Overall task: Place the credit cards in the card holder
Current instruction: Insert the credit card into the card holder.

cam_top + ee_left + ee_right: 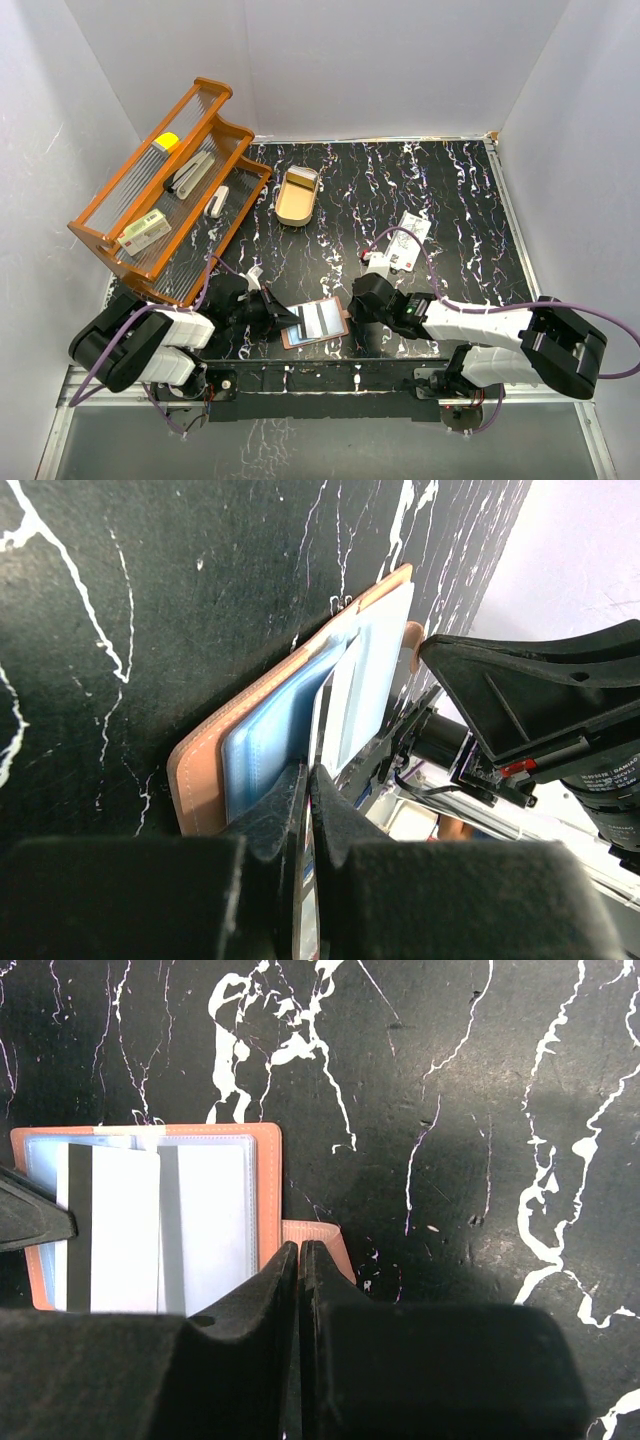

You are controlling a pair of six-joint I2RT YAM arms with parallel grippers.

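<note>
The reddish-brown card holder (315,322) lies open on the black marble table near the front edge, pale clear pockets up. My left gripper (283,318) is shut on the edge of a white credit card (115,1225) with a dark stripe, which lies across the holder's pocket (215,1220). In the left wrist view the thin card sits between the fingertips (308,780) beside the holder (255,735). My right gripper (352,310) is shut, tips (300,1245) at the holder's strap tab (322,1235). Two more white cards (412,230) (386,262) lie on the table behind the right arm.
A large orange wire rack (160,190) stands at the back left, holding a cream box (143,232) and other items. A tan oval tray (297,195) sits mid-back. White walls close in the table on three sides.
</note>
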